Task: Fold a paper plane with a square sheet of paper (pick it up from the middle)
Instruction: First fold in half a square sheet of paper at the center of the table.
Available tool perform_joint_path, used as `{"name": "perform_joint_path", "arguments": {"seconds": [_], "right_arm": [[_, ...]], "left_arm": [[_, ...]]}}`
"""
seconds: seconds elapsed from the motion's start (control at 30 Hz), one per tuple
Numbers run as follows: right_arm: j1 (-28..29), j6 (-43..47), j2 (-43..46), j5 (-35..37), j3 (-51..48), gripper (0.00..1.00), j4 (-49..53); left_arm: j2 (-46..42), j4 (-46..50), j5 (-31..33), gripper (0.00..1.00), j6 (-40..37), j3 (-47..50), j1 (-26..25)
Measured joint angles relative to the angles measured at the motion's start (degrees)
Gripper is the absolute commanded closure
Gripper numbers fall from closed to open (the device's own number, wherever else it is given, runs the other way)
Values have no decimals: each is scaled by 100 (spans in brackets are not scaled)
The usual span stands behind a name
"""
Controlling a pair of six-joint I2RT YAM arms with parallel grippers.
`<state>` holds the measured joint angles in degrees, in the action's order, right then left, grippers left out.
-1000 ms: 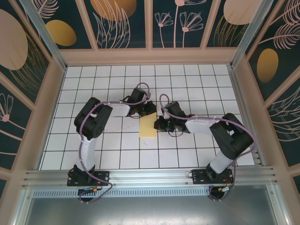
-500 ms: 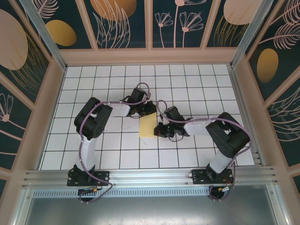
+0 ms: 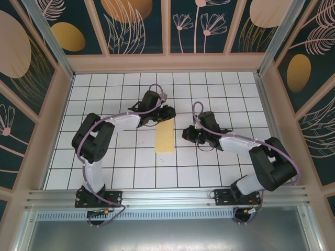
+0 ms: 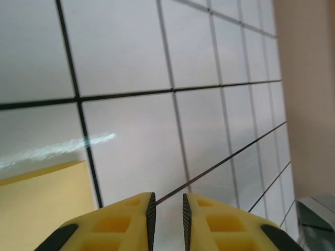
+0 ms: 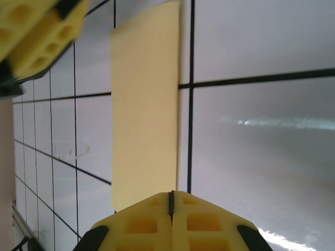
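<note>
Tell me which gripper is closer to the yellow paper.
Right, narrowly. The right gripper sits shut beside the yellow paper, on its right; the left gripper hovers just past its far end.

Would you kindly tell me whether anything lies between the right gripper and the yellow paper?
Nothing visible does. The shut right gripper sits just beside the folded yellow paper on the white table; the left gripper is off its far end.

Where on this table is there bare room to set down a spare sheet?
Freest: the far tile rows along the back wall, and the near strip between the yellow paper and the front rail. Crowded: the middle, where the left gripper is near the paper's far end and the right gripper beside it.
</note>
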<state>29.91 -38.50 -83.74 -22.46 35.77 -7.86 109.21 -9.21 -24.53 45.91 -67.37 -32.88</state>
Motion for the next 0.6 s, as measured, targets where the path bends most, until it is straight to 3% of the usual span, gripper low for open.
{"name": "perform_joint_path", "arguments": {"seconds": [0.2,0.37,0.6], "right_arm": [[-131,94,-815,-216,623,95,-131],[-118,249,-1585,-531,1248,95,-166],[-50,481,-2247,-872,1735,96,-83]], "left_arm": [[-791,-269,146,84,258,890,-2],[-846,-378,146,87,551,1694,-72],[-846,-411,146,88,748,2100,-334]]}}
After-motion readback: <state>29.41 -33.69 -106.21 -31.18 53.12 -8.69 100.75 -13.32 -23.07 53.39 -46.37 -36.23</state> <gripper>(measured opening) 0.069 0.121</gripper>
